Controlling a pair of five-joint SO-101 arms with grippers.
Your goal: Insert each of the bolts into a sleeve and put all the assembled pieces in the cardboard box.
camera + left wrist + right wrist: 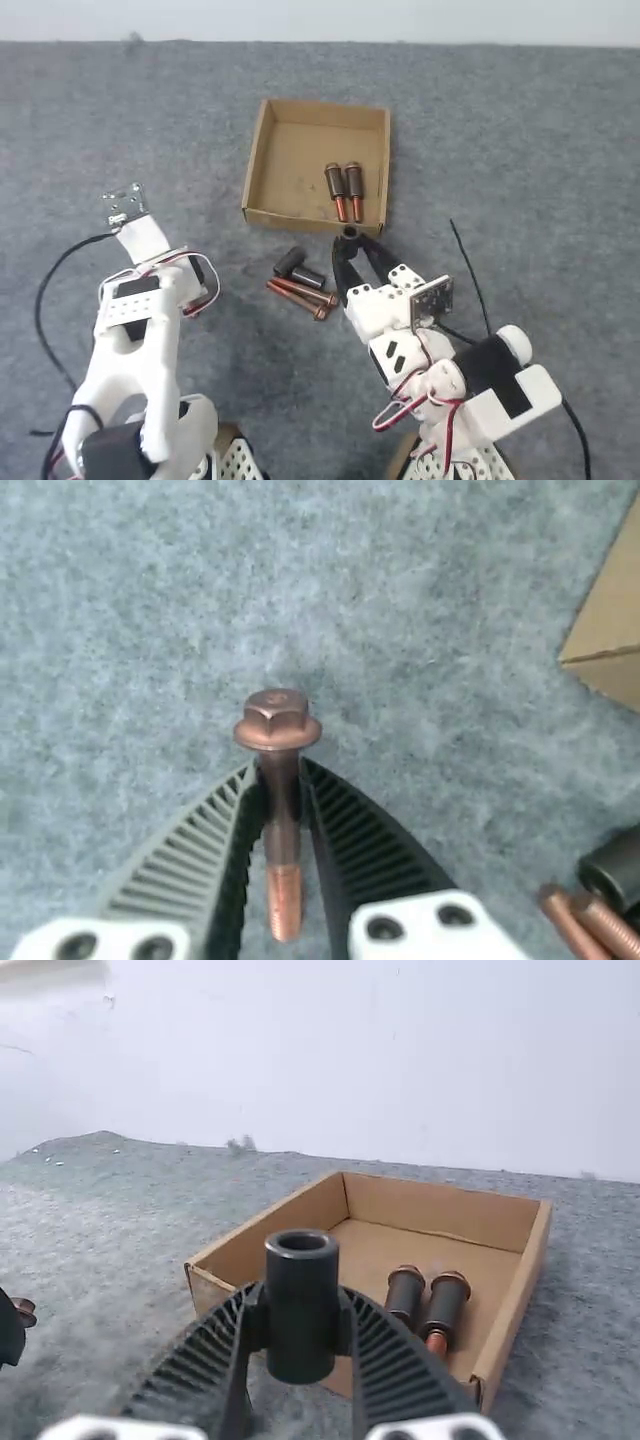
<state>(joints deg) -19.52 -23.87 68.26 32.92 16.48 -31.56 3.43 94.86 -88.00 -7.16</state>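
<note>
The left wrist view is showing the left tool [280, 768] clamping a bolt [277, 725] by its shank, with the head poking out past the tips over the grey counter [150, 600]. The right wrist view is showing the right tool [300, 1300] gripping a sleeve [301, 1260] upright. The box [445, 1210] is sitting just ahead of it, holding two assembled pieces [425, 1305]. In the high view, the right arm is stretching forward, with loose bolts [300, 293] and two loose sleeves [297, 266] lying beside its tips.
</note>
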